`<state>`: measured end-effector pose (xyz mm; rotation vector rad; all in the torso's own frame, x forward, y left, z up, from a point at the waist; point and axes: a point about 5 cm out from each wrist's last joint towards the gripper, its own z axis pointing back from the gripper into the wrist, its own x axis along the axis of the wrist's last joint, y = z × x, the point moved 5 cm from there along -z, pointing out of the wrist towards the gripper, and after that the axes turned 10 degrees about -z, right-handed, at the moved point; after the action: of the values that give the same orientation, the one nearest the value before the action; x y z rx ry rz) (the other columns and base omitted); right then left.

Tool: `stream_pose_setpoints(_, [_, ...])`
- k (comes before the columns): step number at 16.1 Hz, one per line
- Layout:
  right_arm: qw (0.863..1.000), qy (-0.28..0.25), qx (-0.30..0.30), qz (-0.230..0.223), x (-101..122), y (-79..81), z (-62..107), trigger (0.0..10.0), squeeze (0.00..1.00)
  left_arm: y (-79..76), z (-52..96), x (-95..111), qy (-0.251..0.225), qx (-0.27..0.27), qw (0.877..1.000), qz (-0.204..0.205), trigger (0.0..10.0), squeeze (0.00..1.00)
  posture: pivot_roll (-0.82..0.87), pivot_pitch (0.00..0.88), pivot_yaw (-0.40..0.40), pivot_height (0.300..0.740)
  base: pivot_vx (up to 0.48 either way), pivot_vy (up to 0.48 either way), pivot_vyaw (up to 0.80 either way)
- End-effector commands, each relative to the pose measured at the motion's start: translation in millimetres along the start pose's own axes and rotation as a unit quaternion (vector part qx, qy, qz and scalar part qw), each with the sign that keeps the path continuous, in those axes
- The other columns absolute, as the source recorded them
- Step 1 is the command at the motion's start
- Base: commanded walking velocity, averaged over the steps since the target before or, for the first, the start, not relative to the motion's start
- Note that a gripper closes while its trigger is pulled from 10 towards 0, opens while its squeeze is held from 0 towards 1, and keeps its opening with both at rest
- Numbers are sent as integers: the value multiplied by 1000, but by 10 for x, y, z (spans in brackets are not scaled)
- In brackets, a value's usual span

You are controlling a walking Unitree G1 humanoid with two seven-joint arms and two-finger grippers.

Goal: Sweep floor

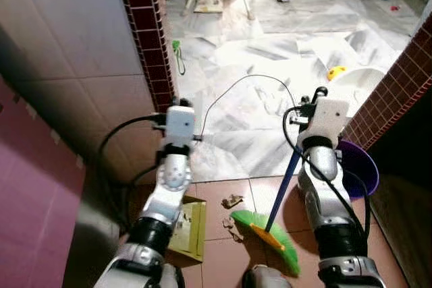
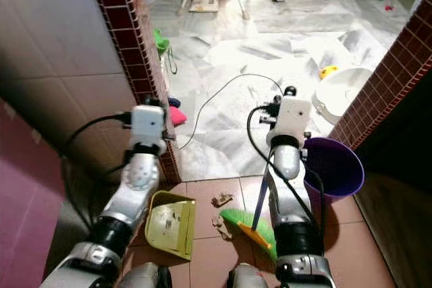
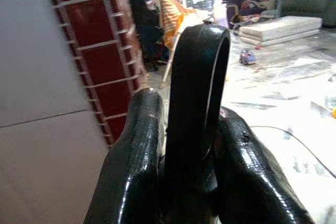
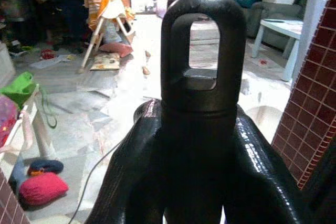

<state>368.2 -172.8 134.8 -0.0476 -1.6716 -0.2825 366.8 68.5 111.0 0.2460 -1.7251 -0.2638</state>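
1 broom [image 1: 280, 197], upright, bristles down, in right gripper [image 4: 194, 145].

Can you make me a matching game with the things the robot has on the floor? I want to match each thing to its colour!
Things:
1. broom bristles
2. dustpan
3. bucket
4. broom stick

Colours:
A. purple
B. blue
C. green
D. yellowish green

Pairs: 1-C, 2-D, 3-A, 4-B

The right hand holds the top of the broom stick, and the left hand holds the dustpan's handle.
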Motion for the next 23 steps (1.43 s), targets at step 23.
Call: stream_pose_setpoints(23, [976, -16, 36, -216, 667, 215, -472, 10000, 0, 158, -228, -333, 137, 90, 960, 227, 10000, 0, -143, 0, 14, 740, 0, 0, 0])
